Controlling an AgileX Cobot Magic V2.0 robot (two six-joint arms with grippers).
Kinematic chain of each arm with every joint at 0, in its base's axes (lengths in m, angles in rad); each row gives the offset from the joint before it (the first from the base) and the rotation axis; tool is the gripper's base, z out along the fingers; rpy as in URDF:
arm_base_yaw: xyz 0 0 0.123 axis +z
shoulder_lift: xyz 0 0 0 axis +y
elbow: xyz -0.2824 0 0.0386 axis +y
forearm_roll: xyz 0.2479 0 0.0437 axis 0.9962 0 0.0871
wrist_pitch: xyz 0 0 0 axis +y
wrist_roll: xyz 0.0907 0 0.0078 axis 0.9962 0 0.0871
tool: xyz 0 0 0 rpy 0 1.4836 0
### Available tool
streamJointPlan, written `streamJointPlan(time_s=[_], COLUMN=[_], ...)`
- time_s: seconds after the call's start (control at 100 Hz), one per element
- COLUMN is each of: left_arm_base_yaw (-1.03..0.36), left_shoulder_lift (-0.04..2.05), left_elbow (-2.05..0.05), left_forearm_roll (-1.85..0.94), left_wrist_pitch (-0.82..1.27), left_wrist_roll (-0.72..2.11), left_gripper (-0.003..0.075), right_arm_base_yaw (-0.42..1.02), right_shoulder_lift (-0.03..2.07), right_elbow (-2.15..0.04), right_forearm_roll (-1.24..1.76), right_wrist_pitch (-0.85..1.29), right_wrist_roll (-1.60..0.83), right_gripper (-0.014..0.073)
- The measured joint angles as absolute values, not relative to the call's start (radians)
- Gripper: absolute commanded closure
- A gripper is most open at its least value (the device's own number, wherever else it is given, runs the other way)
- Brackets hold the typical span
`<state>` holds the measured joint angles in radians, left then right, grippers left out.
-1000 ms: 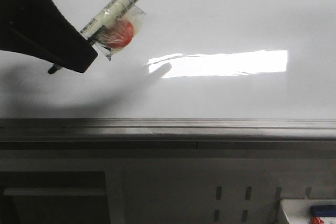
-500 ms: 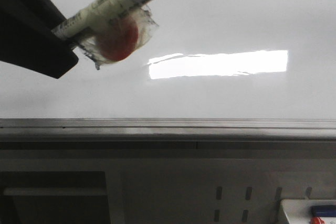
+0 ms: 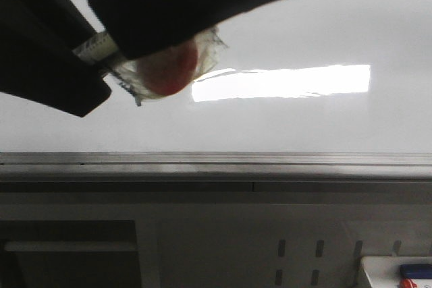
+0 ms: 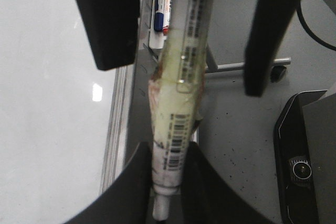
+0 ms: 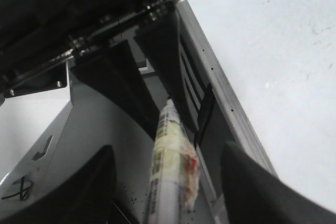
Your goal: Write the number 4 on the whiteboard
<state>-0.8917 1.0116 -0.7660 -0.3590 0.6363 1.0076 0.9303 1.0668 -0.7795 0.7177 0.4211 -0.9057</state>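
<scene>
A white marker [image 3: 94,46] with a red lump taped to its barrel [image 3: 169,69] sits in front of the whiteboard [image 3: 304,32]. My left gripper [image 4: 167,150] is shut on the marker [image 4: 184,77] near its tip end, and appears as the dark shape at the left of the front view [image 3: 47,65]. My right gripper [image 5: 168,150] is open, its fingers on either side of the marker's barrel [image 5: 165,129] without touching it. In the front view the right gripper [image 3: 202,5] hides the marker's upper part. No number 4 shows on the whiteboard [image 5: 273,51].
A grey metal rail [image 3: 216,163] runs along the board's lower edge. A small tray with markers [image 3: 398,274] sits at the bottom right. Spare pens [image 4: 163,3] lie by the rail. A bright glare strip [image 3: 283,82] lies on the board.
My right gripper has come into the front view from the top and now straddles the marker's barrel. The left gripper with the marker shifted slightly down and closer to the camera.
</scene>
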Motion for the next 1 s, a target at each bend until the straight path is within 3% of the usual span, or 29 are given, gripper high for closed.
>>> streamJointPlan(time_s=[0.18, 0.32, 0.63, 0.72, 0.89, 1.0], left_arm_base_yaw=[-0.893, -0.893, -0.893, -0.893, -0.893, -0.893], left_shoulder_lift=[1.012, 1.012, 1.011, 1.004, 0.947, 0.895], left_elbow=[-0.766, -0.765, -0.759, -0.755, -0.755, -0.757], left_forearm_roll=[-0.359, -0.359, -0.372, -0.383, -0.444, -0.446], left_wrist_pitch=[0.636, 0.641, 0.648, 0.646, 0.609, 0.597], left_wrist_roll=[1.008, 1.008, 1.008, 1.006, 0.941, 0.888], left_gripper=[0.0741, 0.0741, 0.0732, 0.0636, 0.0270, 0.0248], right_arm_base_yaw=[0.930, 0.930, 0.930, 0.930, 0.930, 0.930], right_shoulder_lift=[1.072, 1.085, 1.097, 1.097, 1.107, 1.108], right_elbow=[-0.780, -0.782, -0.788, -0.788, -0.790, -0.788], right_forearm_roll=[0.724, 0.718, 0.709, 0.705, 0.687, 0.680], right_wrist_pitch=[0.419, 0.417, 0.430, 0.430, 0.425, 0.414], right_wrist_roll=[-0.906, -0.906, -0.909, -0.909, -0.909, -0.909], right_gripper=[0.0517, 0.0639, 0.0658, 0.0658, 0.0656, 0.0645])
